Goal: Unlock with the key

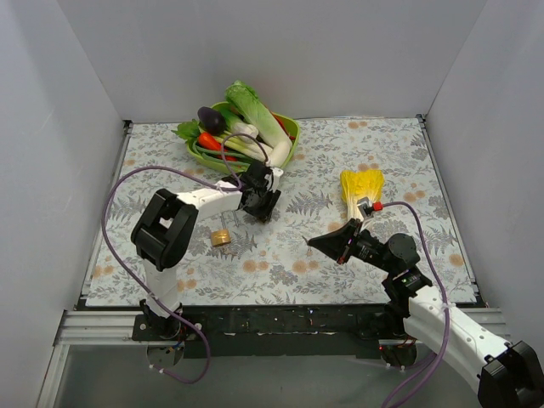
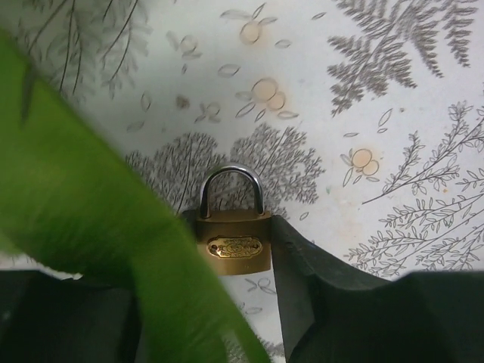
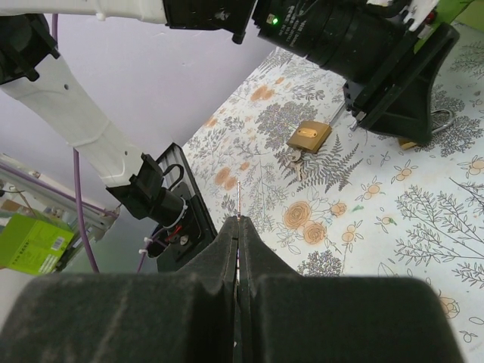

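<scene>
From above, the right gripper (image 1: 314,242) points left across the flowered tabletop (image 1: 382,153) with the key (image 1: 306,240) a mere sliver at its tip. The left gripper (image 1: 262,206) is down near the green bowl (image 1: 292,127) of toy vegetables. A small brass padlock (image 1: 221,237) lies loose on the tabletop between the arms, and I'd judge it is not the target. What the left arm holds is hidden here. The left wrist view supplies it: a smaller brass padlock (image 2: 235,246), silver shackle up, is pinched between the jaws, with a blurred green shape (image 2: 83,227) covering much of the frame. Its keyhole does not show. The right wrist view shows the right jaws pressed tight on the thin key, blade poking out, well apart from the held lock. To do this well, I'd say the left arm should turn the lock's underside toward the key. The right should then line the blade up with the slot before pushing slowly, since so thin a key could slip or bend.
</scene>
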Robot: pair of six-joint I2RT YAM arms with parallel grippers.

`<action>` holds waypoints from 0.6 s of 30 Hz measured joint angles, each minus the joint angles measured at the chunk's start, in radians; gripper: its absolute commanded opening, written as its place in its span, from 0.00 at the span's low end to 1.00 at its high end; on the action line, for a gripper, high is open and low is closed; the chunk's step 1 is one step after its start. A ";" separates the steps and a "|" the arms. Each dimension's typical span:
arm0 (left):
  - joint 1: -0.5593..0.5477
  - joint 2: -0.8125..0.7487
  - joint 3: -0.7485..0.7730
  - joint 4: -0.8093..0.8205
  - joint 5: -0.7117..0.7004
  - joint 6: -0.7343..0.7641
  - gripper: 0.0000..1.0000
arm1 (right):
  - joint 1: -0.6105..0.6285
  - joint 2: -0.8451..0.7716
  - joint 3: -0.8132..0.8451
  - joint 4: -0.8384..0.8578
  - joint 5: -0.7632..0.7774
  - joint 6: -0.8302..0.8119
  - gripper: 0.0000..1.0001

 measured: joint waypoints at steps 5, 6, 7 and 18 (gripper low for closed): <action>-0.002 -0.060 -0.060 -0.051 -0.100 -0.262 0.16 | -0.002 0.015 0.000 0.008 0.000 0.000 0.01; -0.002 -0.064 -0.062 -0.067 -0.118 -0.316 0.14 | -0.003 0.020 0.000 0.014 0.000 0.000 0.01; -0.002 -0.065 -0.062 -0.082 -0.135 -0.365 0.14 | -0.004 0.024 0.000 0.018 0.000 0.000 0.01; -0.023 -0.033 0.000 -0.208 -0.275 -0.657 0.64 | -0.004 0.013 -0.015 0.034 0.000 0.001 0.01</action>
